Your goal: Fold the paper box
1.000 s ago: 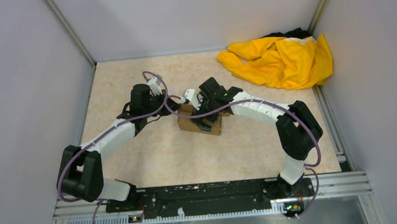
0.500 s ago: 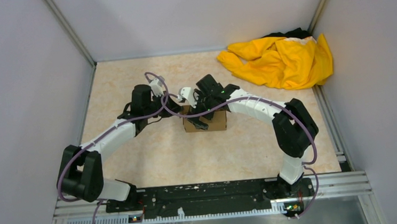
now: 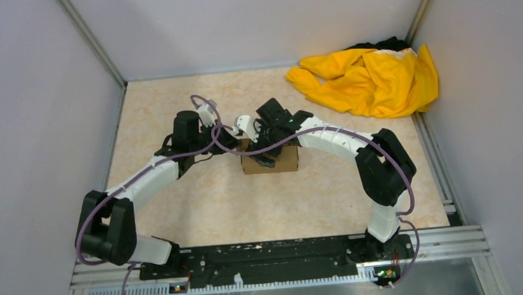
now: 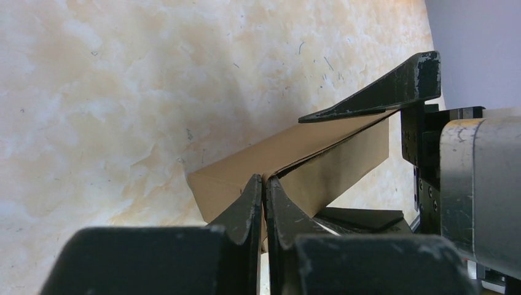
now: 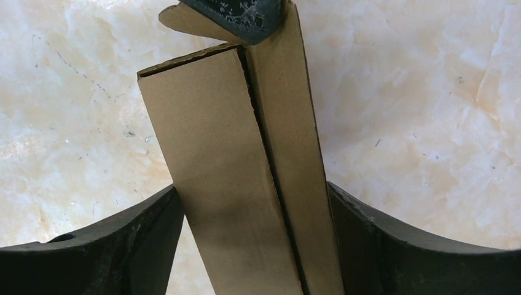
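Moved: since a second ago the paper box (image 3: 274,162) has swung from a slant to lie square with the near edge of the table (image 3: 199,202). The right arm's elbow has drawn slightly leftward, and both grippers remain on the box.
Paper box: a brown carton, partly folded, lying on the table between the two grippers. From the right wrist, its two long panels meet along a dark seam that is not quite closed. Its inside cannot be seen.
Left gripper (image 4: 263,184): at the box's left end, fingers pressed almost together with a thin card edge pinched at the tips.
Right gripper (image 5: 253,196): over the box from its right side, fingers spread wide and clasping the carton, one on each long side. In the left wrist view one finger (image 4: 381,92) lies flat along the top panel.
Purple cable (image 3: 245,149): drapes across from wrist to wrist, just above the box in the top view.
Yellow cloth (image 3: 370,81): a crumpled heap well beyond the right gripper, at the far right corner, apart from the box.
Left arm: elbow folded low near its base, forearm reaching forward and inward.
Right arm: elbow bent out to the right, forearm reaching leftward to the box.
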`<state>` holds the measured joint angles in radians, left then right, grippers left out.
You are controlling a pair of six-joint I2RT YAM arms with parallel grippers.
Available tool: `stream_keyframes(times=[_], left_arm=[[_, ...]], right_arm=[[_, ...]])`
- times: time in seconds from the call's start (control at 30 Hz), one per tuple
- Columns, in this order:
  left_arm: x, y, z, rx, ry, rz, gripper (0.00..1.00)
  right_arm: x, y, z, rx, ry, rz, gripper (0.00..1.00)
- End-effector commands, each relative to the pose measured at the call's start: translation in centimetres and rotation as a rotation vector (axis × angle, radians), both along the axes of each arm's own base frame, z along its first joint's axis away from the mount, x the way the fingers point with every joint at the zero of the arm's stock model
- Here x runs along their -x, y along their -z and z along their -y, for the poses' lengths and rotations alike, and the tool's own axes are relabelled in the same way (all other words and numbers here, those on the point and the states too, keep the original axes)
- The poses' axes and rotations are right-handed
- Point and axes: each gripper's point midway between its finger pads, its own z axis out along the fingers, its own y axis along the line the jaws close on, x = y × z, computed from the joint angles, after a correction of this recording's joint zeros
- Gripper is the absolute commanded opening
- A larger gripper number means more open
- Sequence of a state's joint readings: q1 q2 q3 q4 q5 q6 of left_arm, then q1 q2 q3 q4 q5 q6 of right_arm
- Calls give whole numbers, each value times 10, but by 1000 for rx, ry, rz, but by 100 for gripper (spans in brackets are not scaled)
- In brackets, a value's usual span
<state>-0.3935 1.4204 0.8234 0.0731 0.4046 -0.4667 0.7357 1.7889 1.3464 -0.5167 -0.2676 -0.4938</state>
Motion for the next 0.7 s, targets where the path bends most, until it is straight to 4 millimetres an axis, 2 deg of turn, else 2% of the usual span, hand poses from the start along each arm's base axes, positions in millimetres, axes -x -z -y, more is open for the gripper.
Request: stream_keyframes(times=[0.0,0.27,0.37,0.67], left_arm=[[2,-4,7,15,23,-25,7],[-4,-8,6,12,-16,-45,6],[-8,-13,6,18,-30,-42,10],[-7,-2,4,0,-80,-100,11]], right_arm=[[2,13,-7,24,-10,-24,75],[-5,12,-12,21,8,-18,71],[-5,15,-14,28,14,-19,71],[-11,10,-16,19,61,-1,71]])
